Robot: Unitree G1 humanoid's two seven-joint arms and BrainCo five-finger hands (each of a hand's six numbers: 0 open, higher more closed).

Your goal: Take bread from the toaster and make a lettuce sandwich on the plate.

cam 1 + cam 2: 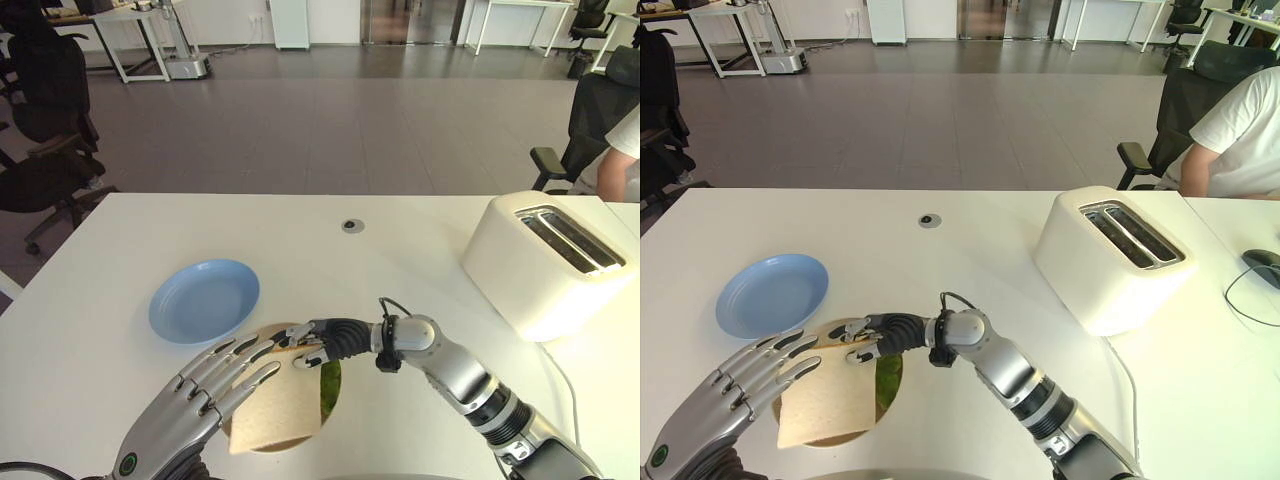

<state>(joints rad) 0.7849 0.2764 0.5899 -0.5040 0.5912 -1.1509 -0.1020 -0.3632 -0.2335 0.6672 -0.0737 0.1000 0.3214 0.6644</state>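
Observation:
A slice of bread [278,405] is held over green lettuce [331,384] on a round brown plate [262,446] near the table's front edge. My right hand [318,342] is at the slice's far edge, its thumb and finger pinching it. My left hand [205,389] hovers at the slice's left side with fingers spread and nothing in it. A white toaster [545,260] stands at the right, its two slots showing no bread. A blue plate [204,299] lies bare to the left.
A small round grommet [351,226] sits in the table's far middle. A cable [565,385] runs along the table in front of the toaster. A computer mouse [1263,264] lies at the far right edge.

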